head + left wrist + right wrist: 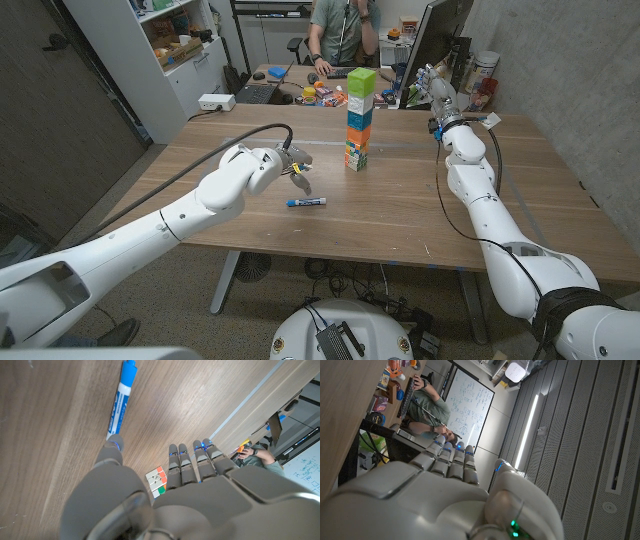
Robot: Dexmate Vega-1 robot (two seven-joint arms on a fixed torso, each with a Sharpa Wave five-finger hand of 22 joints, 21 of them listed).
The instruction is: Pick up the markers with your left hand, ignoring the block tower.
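Wooden table point(400, 215) fills the head view, with a blue marker point(306, 202) lying flat near its middle. The left hand point(290, 168) hangs just at the marker's 11 o'clock, fingers pointing mostly to the right and slightly down and holding nothing. The block tower point(359, 120) stands upright at the marker's 1 o'clock, well apart. The right hand point(440, 95) is raised at the far right edge, at the tower's 3 o'clock; whether its fingers are spread I cannot tell here.

In the left wrist view, the fingers point(192, 462) lie straight and side by side, thumb apart, above the marker point(120, 400) without touching it.

In the right wrist view, the right hand point(452, 492) has its fingers point(451, 457) close together and straight, empty, and a seated person point(431, 410) shows beyond.
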